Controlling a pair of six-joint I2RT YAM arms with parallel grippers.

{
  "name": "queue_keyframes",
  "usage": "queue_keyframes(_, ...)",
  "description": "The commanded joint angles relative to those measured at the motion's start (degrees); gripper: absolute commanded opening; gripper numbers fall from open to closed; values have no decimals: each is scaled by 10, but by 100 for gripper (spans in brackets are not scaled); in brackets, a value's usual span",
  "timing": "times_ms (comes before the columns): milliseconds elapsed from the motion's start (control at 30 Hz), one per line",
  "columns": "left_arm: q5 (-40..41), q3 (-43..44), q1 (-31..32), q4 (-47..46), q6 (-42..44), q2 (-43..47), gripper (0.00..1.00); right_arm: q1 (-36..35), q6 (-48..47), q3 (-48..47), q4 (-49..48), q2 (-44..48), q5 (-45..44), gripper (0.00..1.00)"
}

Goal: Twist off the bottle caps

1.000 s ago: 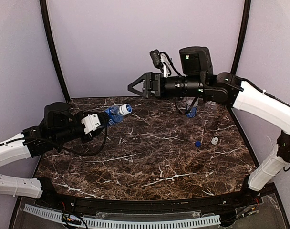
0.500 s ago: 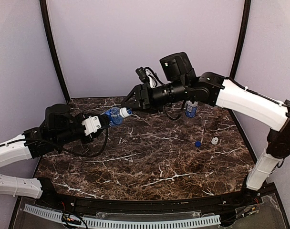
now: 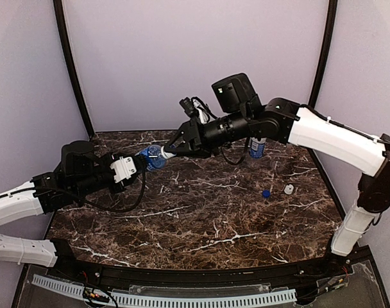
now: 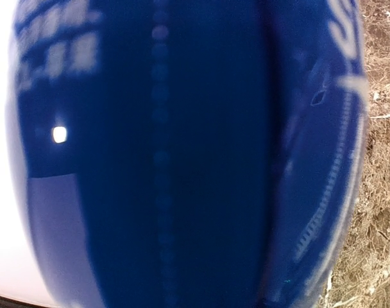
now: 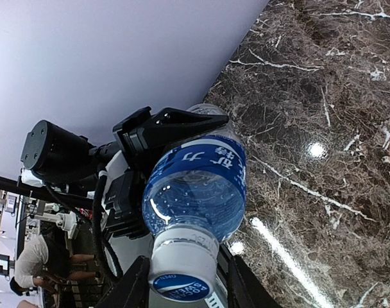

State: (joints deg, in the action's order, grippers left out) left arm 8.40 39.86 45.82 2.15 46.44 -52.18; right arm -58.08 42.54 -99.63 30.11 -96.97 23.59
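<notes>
My left gripper (image 3: 142, 159) is shut on the blue-label bottle (image 3: 151, 156), holding it tilted above the table with its neck toward the right. The label (image 4: 182, 160) fills the left wrist view. The right wrist view shows the bottle (image 5: 196, 186) head-on, with its white cap (image 5: 181, 264) nearest the camera. My right gripper (image 3: 165, 153) (image 5: 188, 292) stands open round that cap: one finger (image 5: 132, 285) touches it, while the other finger (image 5: 247, 290) is a little apart from it. A loose blue cap (image 3: 265, 193) and a loose white cap (image 3: 288, 188) lie on the table at the right.
A bottle (image 3: 258, 148) with a blue-and-white label stands at the back right, partly behind my right arm. The dark marble table (image 3: 201, 218) is walled by lilac panels at the back and sides. My right arm stretches across the back of the table.
My right gripper swung down and left to the held bottle's cap and narrowed its jaws round it. The left gripper kept the bottle, lowering it slightly.
</notes>
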Motion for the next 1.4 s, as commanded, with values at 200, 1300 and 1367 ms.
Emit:
queue_keyframes(200,-1,-3,1,-16,5,2,26,-4,-14,-16,4,-19,-1,17)
queue_keyframes(1300,-327,36,1,359,74,19,22,-294,-1265,204,-148,122,-484,0)
queue_keyframes(1367,-327,34,1,359,75,21,22,-299,-1289,210,-149,128,-500,0)
